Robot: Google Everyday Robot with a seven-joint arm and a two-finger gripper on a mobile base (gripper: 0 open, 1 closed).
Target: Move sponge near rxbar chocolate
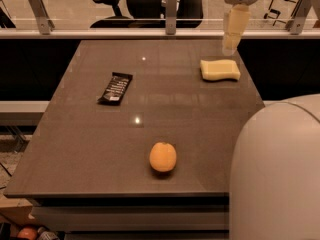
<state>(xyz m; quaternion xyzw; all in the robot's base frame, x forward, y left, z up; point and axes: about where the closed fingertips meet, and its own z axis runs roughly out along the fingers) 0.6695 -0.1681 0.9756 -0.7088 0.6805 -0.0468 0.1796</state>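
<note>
Over on the left of the counter [75, 149] lies the rxbar chocolate [116, 88], flat and dark, with its light patch at the near end. That's my destination, and the bare surface around it leaves room to set something down. The lettering is too small for me to read.

In the middle, near the front edge, sits an orange fruit [163, 157]. It's not part of my job, and it looks well clear of a straight line between the two task items.

Moving right, the sponge [220, 69] rests untouched on the far right part of the counter, well apart from the bar. My pincer [230, 44] hangs just above and behind it, not in contact. It is wide open.

So I judge this to be the approach, with the grasp not yet made. Next I need to drop straight down over the sponge, squeeze that soft block, lift, then carry it left.

At far right, my own pale rounded body [280, 174] blocks the counter's near corner, and the top edge cuts off my arm above the wrist.
</note>
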